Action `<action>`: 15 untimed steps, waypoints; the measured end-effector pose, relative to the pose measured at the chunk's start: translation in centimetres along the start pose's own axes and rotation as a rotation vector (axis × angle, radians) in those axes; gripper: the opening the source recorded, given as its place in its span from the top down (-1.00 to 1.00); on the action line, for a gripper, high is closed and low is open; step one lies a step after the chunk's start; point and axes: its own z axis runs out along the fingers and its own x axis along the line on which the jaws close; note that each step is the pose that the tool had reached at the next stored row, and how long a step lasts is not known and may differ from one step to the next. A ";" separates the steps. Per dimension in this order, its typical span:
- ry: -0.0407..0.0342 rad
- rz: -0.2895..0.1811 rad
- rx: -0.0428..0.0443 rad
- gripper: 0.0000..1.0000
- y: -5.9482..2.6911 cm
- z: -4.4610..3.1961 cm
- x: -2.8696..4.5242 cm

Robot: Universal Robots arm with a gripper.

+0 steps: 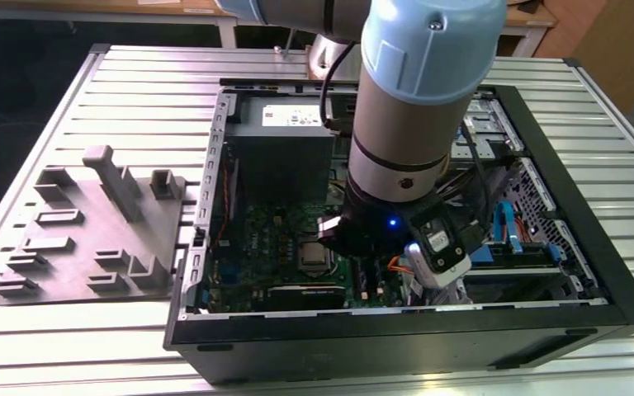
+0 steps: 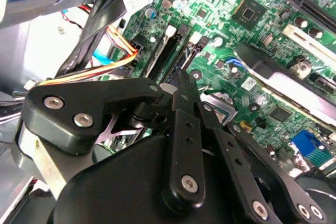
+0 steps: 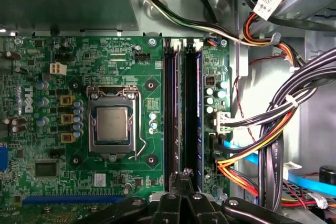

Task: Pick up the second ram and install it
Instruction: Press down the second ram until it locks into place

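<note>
One long, thin, dark second ram (image 3: 192,114) sits edge-on in its slot, fingers (image 3: 187,178) clenched together above it.

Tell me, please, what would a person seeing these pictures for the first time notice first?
First, the big arm reaching down into the open computer case in the middle of the exterior view. Next, the green circuit board in the first wrist view, with its square silver processor beside the long black slots. A grey plastic tray lies on the table at the exterior view's left.
</note>
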 end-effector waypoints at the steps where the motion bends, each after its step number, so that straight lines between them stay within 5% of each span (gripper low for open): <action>1: 0.0000 0.000 0.0001 0.80 0.00 0.00 0.00; 9: 0.0000 0.000 0.0000 0.80 -0.01 0.34 0.01; 15: -0.0001 0.000 0.0008 0.80 -0.02 1.34 0.05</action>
